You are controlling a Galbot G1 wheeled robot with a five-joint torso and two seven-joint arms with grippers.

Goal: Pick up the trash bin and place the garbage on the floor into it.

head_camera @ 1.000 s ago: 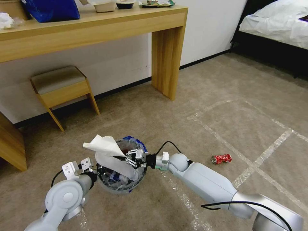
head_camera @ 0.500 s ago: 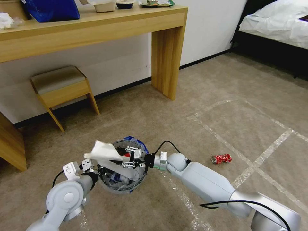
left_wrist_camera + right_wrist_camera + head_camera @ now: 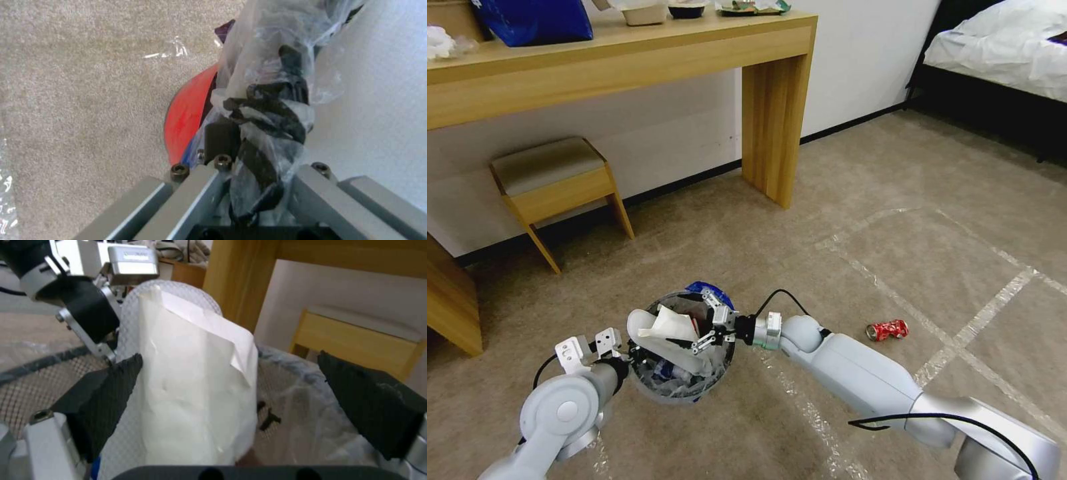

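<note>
The trash bin (image 3: 684,380), a dark mesh basket lined with a clear printed bag, hangs just above the floor (image 3: 840,267). My left gripper (image 3: 620,365) is shut on its rim; the left wrist view shows the bunched bag (image 3: 267,110) between the jaws of that gripper (image 3: 249,190). A flat white slipper (image 3: 667,330) leans inside the bin over other garbage. My right gripper (image 3: 707,328) hovers over the bin, open, its pads (image 3: 111,396) spread wide around the slipper (image 3: 191,400). A crushed red can (image 3: 887,329) lies on the carpet to the right.
A wooden desk (image 3: 627,60) stands against the wall, its leg (image 3: 774,127) reaching the carpet. A small stool (image 3: 557,183) sits under it. A bed (image 3: 1000,53) is at the far right. Pale tape lines (image 3: 960,333) cross the carpet.
My right gripper has lowered the white slipper from above the rim down into the bin and opened its fingers. The left arm and the bin have barely moved.
</note>
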